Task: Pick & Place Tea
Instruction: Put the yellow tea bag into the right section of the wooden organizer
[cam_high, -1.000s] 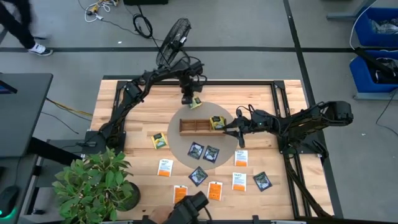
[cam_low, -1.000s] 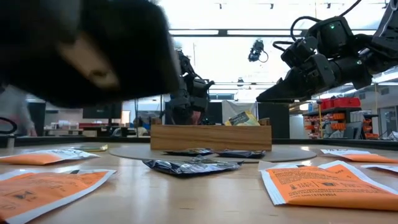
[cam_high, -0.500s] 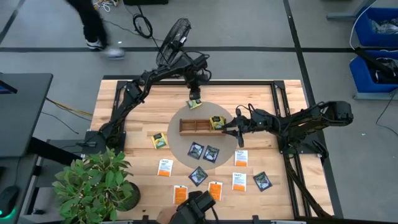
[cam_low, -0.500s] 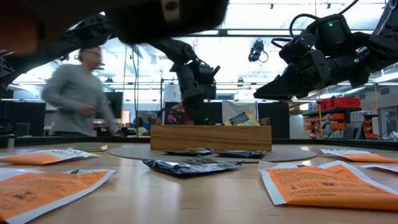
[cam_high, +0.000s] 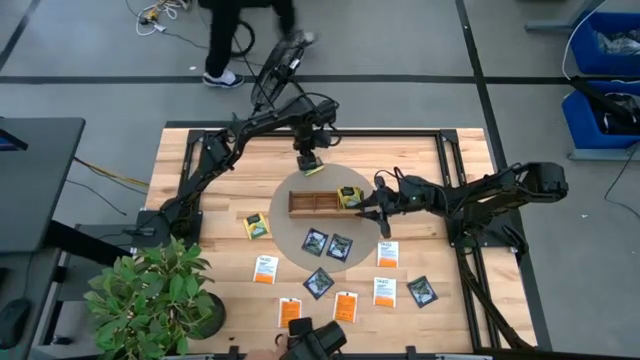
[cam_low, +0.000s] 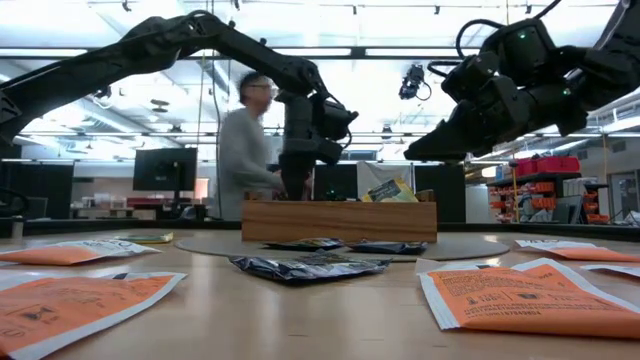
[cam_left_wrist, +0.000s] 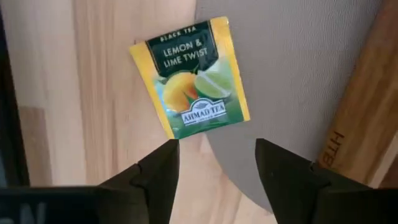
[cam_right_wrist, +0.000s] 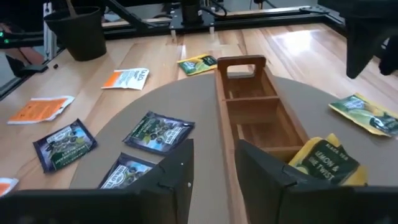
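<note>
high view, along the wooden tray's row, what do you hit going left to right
Yellow-green tea packet → wooden tray → yellow-green packet in the tray's right end → right gripper, over the tray's right end.

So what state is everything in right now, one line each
Left gripper: open, above a lemon-lime packet lying flat, half on the mat.
Right gripper: open, empty, by the tray's end.
Tray: one packet leaning in its end compartment.
Other packets: flat on the table.
</note>
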